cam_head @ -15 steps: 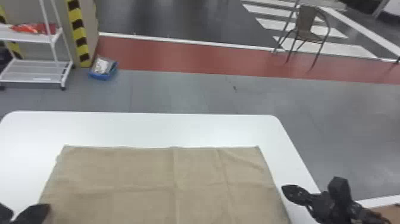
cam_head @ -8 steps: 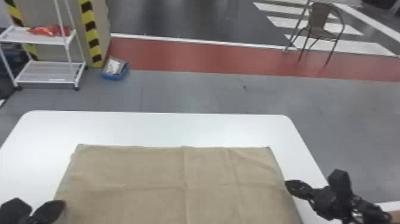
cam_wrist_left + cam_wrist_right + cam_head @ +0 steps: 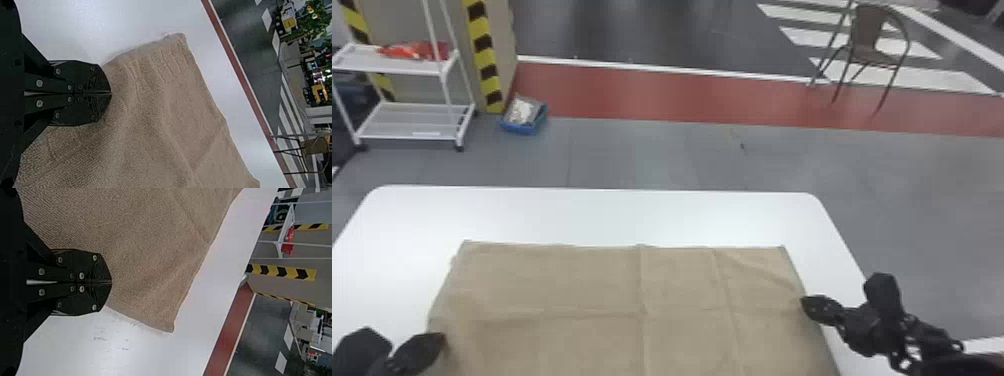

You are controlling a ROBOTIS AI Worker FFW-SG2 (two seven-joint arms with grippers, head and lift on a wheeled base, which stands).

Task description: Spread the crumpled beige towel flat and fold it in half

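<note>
The rectangular beige towel (image 3: 682, 310), lying between the left and right edges of the white, round-cornered table (image 3: 612, 215), is matt cloth, with a rough, looped nap and shallow creases. The tabletop looks smooth and softly glossy, reflecting pale light towards its far edge; faint grey scuffs dull it beside the towel in the right wrist view. Both the left gripper (image 3: 441, 340) and the right gripper (image 3: 805, 303) have flat, matt black fingers, dotted with shiny, metallic-looking screws and finely ridged near their tips.
</note>
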